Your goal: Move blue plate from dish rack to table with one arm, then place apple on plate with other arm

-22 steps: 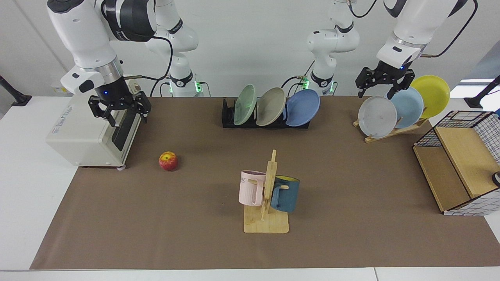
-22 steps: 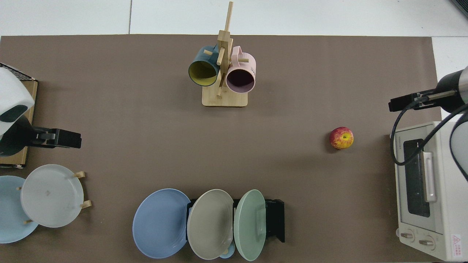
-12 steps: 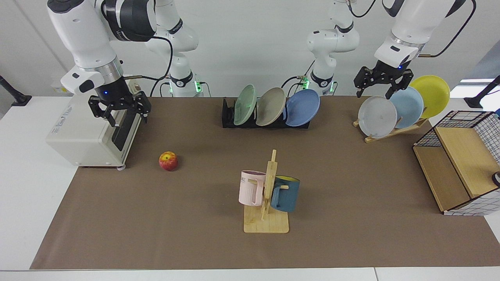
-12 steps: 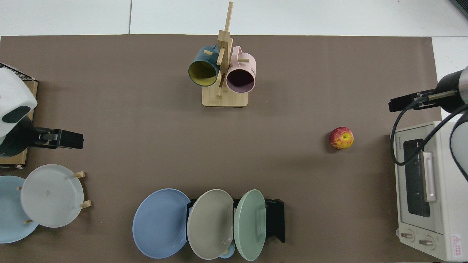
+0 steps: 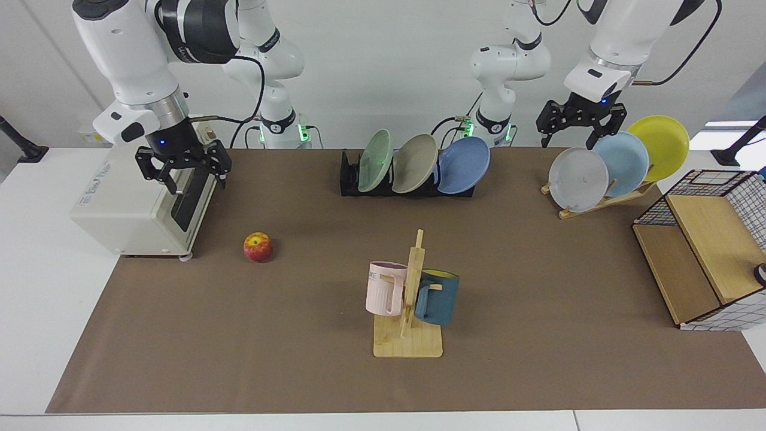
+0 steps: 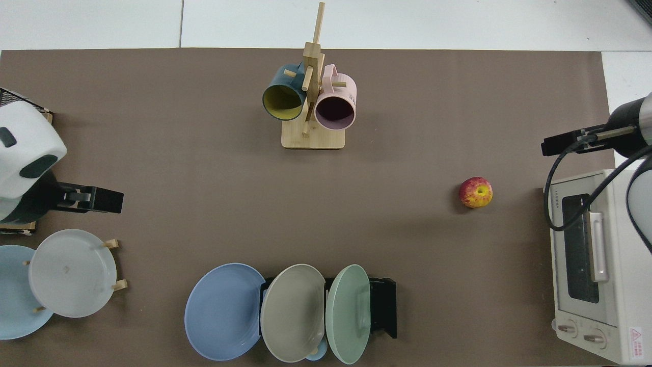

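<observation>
Facing view shows the blue plate point(image 5: 464, 164) leaning at the end of the dish rack point(image 5: 350, 176) nearest the left hand point(image 5: 576, 127), which hangs released above the wooden plate stand point(image 5: 598, 200), off toward the left arm's side of the rack. That arm looks better placed for the plate. The right hand point(image 5: 182, 167) waits released by the toaster oven point(image 5: 119, 203), with the apple point(image 5: 258, 246) near it. Brown mat on the desk point(image 5: 538, 287) between rack and mug tree point(image 5: 410, 299) lies bare

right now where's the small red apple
In the facing view, the small red-and-yellow apple lies on the brown mat at left, just beside the white toaster oven.
</observation>
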Tool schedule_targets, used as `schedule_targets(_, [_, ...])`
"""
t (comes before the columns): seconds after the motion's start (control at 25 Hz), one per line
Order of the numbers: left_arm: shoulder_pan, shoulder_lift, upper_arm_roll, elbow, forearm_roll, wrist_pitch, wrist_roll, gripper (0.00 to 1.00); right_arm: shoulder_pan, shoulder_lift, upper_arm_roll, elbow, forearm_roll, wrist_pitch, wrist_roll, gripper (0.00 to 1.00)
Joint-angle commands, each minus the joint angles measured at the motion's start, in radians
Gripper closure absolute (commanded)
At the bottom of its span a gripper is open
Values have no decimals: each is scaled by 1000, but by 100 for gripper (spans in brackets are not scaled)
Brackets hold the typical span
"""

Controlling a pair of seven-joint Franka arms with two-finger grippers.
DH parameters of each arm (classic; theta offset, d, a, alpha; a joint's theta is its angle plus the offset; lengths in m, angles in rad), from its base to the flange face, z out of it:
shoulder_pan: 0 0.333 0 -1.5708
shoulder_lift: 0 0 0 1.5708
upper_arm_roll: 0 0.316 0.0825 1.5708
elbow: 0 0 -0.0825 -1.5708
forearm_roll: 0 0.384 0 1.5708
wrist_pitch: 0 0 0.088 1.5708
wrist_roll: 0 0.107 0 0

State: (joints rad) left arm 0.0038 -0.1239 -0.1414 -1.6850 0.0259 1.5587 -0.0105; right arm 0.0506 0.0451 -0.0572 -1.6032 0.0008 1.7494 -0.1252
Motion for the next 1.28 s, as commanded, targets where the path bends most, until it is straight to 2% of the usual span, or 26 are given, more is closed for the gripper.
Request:
schedule_targets(0.0, [-12, -152, -98, -200, 101, 75, -167, 0, -3, -25, 3, -32, 11, 16, 19, 0])
schedule_targets(0.12, [-13, -279, -122, -370, 103, 127, -198, 0, -1, -25, 3, -32, 11, 16, 19, 0])
schedule_targets(0.24, [-15, -379, -228, -565, 101, 200, -343, 0, -1, -25, 3, -32, 11, 16, 19, 0])
schedule_targets(0.32, [-19, -414, -300, -672, 97, 282, -448, 0, -1, -25, 3, -32, 11, 16, 19, 0])
schedule_targets(0.48, [-45, -445, -317, -755, 62, 319, -474, 0, -3, -25, 2, -32, 11, 16, 19, 0])
schedule_targets(0.56, [-48, -456, -345, -836, 65, 383, -479, 0, -1, -25, 3, -32, 11, 16, 19, 0])
schedule_targets(0.84, [-10, -456, -342, -857, 66, 422, -442, 0, -3, -25, 2, -32, 11, 16, 19, 0])
schedule_targets(1.24, [-13, -413, -362, -889, 68, 463, -442, 0, -3, -25, 3, -32, 11, 16, 19, 0])
